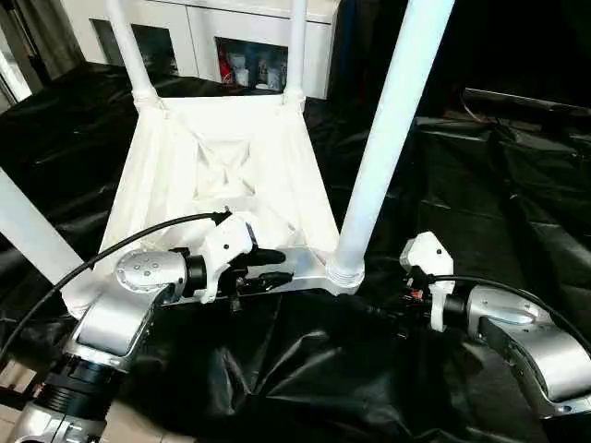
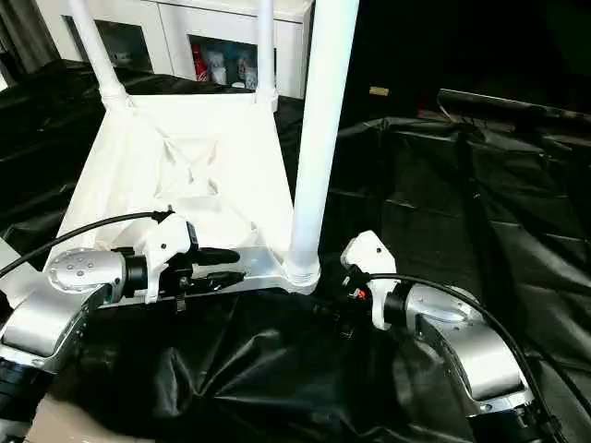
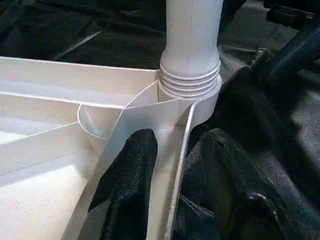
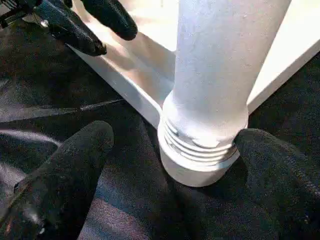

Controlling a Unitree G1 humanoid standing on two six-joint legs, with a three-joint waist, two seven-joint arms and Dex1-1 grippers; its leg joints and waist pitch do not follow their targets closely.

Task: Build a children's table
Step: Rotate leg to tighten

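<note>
- Black sheeting (image 1: pixel 305 369) under the upturned table top (image 1: pixel 222 175), legs up.
- Left gripper (image 1: pixel 268 266) pinches the near rim.
- Right gripper (image 4: pixel 170 175) gapes wide around the near leg (image 1: pixel 388 138) — holding nothing.

The two head views look forward and down over the robot's silver forearms at the upturned white plastic rectangular table top (image 1: pixel 222 175) lying on black plastic sheeting (image 1: pixel 305 369), with white cabinets (image 1: pixel 231 37) at the far edge. They share nearly the whole scene, slightly offset sideways. The left wrist view sits very close, looking along the left end effector (image 3: pixel 175 165) toward the near white round corner socket (image 3: pixel 192 95). The right wrist view looks along the right end effector (image 4: pixel 185 155) at that same socket from the opposite side, equally near, with the white tapered tube leg (image 4: pixel 225 60) rising from it.
</note>
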